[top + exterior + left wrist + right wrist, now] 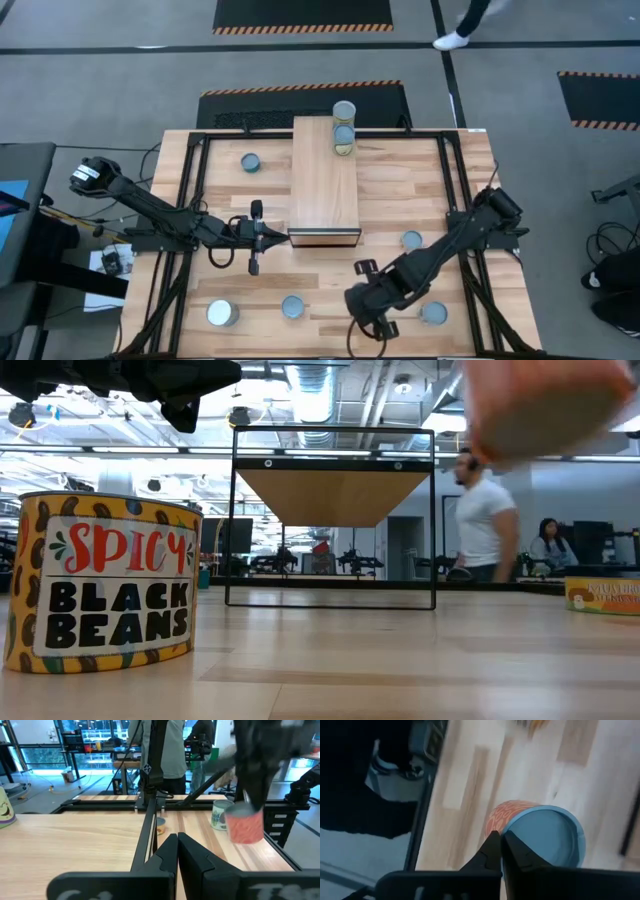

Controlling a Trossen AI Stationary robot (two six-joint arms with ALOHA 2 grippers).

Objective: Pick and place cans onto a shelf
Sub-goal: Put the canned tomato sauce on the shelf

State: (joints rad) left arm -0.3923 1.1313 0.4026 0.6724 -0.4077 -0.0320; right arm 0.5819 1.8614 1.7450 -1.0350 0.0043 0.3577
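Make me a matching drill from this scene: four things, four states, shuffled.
Things:
1. shelf
2. orange can
3. black beans can
4. left gripper

States:
A. shut, empty
B. standing on the table
C. carries two cans
D. held up by the right gripper

Pairs: 1-C, 2-D, 3-B, 4-A

Two dark, jointed arms; left arm (pixel 150 205) wears a pale round cap, possibly a label
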